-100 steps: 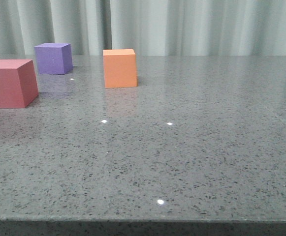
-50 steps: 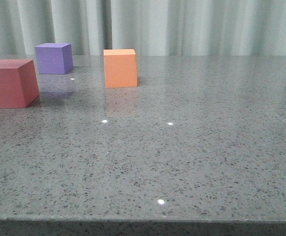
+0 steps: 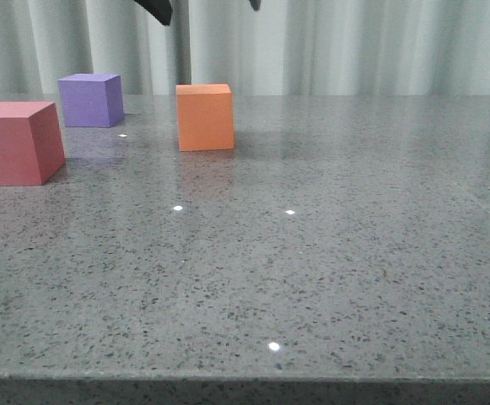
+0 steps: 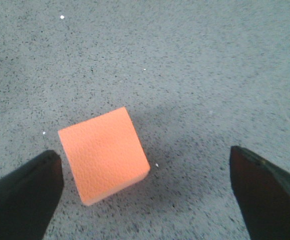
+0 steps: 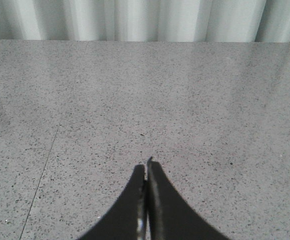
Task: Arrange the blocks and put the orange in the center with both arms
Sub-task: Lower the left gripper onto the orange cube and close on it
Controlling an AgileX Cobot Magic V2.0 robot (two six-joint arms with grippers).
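Overhead, left gripper (image 4: pixel 144 192) jaws wide above matte orange cube (image 4: pixel 105 154); front view adds purple cube (image 3: pixel 91 99), red-pink cube (image 3: pixel 17 142). Right gripper (image 5: pixel 146 172) pressed closed over bare speckled grey table (image 5: pixel 209 100).

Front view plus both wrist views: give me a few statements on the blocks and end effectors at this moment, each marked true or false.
1. The left end effector is open above the orange cube. True.
2. The right end effector is open. False: its fingers are pressed together over bare table.
3. The orange cube is stacked on the purple cube. False: both rest on the table, apart.
4. The red-pink cube is the nearest cube to the front camera. True.
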